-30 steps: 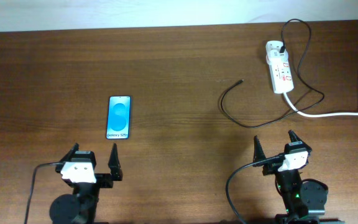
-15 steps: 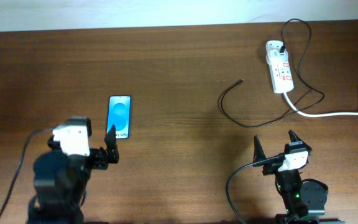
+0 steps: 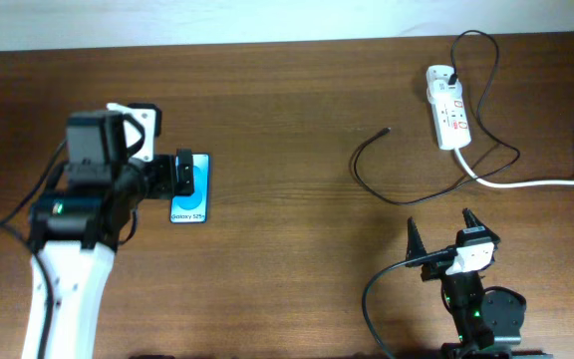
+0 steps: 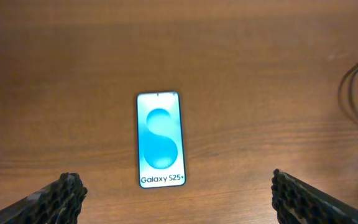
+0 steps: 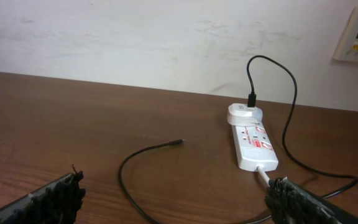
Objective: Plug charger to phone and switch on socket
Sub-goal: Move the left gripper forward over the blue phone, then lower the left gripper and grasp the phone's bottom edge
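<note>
Overhead, the left gripper (image 3: 172, 172) hangs above the wooden table (image 3: 287, 100) at the phone (image 3: 192, 194), its dark finger (image 3: 183, 171) covering the phone's far left part. In the left wrist view the fingers stand wide apart with nothing between the pads. The phone lies flat, screen up, ahead of them and midway between the two tips. Its long axis runs straight away from the fingers, and the end with the dark lettering is the one nearest them.

The right gripper (image 5: 176, 193) is also spread wide and empty, well above the table. Well ahead of its fingers lies the socket (image 5: 250, 140), long axis running away from them, its thick white cord (image 3: 526, 182) leaving the near end. The charger (image 5: 142, 152) is plugged in at the far end. Its free plug tip (image 5: 178, 143) rests ahead between the fingers, left of the socket and apart from it, pointing toward the socket.
</note>
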You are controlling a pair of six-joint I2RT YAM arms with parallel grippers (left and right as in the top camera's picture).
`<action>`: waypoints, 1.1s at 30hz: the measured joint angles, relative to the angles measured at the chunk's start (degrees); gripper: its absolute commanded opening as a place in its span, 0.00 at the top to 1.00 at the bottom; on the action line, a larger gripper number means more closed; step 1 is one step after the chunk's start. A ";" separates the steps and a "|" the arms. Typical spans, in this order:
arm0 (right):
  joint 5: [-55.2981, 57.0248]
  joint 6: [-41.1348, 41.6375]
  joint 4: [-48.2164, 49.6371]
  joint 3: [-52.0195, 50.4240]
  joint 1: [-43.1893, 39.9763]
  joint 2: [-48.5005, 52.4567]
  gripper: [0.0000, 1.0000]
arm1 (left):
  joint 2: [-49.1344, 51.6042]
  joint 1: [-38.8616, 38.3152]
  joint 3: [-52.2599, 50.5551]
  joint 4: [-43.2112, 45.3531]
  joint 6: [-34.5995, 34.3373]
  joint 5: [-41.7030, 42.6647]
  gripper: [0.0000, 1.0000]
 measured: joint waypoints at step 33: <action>0.00 0.04 0.00 0.00 0.00 0.00 0.02 | 28.00 0.00 0.07 8.26 0.02 -0.74 0.01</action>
